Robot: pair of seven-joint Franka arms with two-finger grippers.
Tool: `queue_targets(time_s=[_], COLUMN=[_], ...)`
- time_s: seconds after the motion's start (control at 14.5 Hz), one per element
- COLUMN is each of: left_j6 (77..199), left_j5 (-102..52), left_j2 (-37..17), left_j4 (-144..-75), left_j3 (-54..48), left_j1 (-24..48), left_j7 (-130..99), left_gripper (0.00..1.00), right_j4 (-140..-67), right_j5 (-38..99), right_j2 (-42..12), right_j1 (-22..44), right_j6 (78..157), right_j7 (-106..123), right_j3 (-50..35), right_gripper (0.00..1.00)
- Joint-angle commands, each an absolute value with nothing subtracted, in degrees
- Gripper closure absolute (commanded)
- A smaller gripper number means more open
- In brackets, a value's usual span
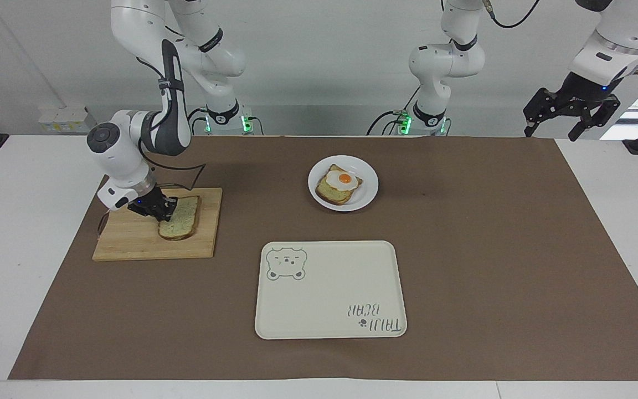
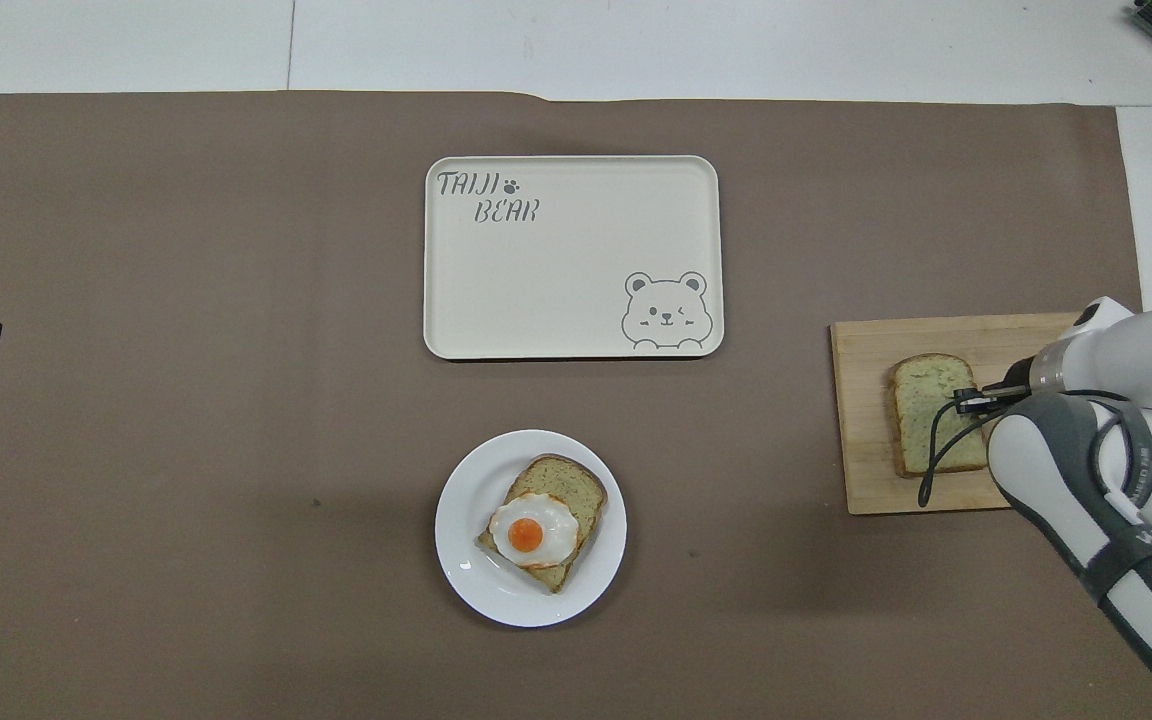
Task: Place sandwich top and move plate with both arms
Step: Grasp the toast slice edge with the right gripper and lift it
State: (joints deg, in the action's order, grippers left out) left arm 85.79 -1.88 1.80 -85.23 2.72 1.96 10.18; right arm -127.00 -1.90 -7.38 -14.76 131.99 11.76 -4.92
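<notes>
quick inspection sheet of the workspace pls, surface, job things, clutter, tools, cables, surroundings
surface: white table under a brown mat.
job's things: sandwich top lies flat on a wooden cutting board toward the right arm's end; plate holds a bread slice with fried egg; cream bear-print tray lies farther from the robots than the plate.
clutter: nothing seen.
grippers: right tool is down at the sandwich top's edge on the board; left tool hangs open in the air at the left arm's end of the table, waiting.
cables: black cable loops along the right arm above the board.
surroundings: white wall at the robots' end.
</notes>
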Motion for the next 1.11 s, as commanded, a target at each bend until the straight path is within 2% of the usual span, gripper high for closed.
queue_targets(time_s=[0.0, 0.35, 0.62, 0.83, 1.04], left_j6=[85.7, 85.7, 85.7, 85.7, 85.7], left_j5=[-1.8, -1.8, -1.8, -1.8, -1.8], left_j2=[3.3, 3.3, 3.3, 3.3, 3.3], left_j4=[-86.8, -86.8, -86.8, -86.8, -86.8], left_j3=[2.5, 2.5, 2.5, 2.5, 2.5], left_j1=[1.6, 1.5, 1.5, 1.6, 1.6], left_j7=[9.8, 9.8, 9.8, 9.8, 9.8], left_gripper=[0.0, 0.0, 0.0, 0.0, 0.0], right_j4=[-126.0, -116.5, -109.8, -110.8, -114.2], right_j5=[-0.9, 1.2, 6.8, 12.8, 14.8], right_j2=[-7.2, -5.3, -5.5, -4.8, -2.8], right_j1=[-15.7, -15.5, -15.7, -13.9, -7.7], right_j6=[131.1, 116.1, 108.7, 106.2, 106.9], right_j7=[14.2, 16.5, 21.1, 21.0, 16.3], right_j3=[-5.4, -5.7, -5.8, -6.2, -6.3], right_gripper=[1.0, 1.0, 1.0, 1.0, 1.0])
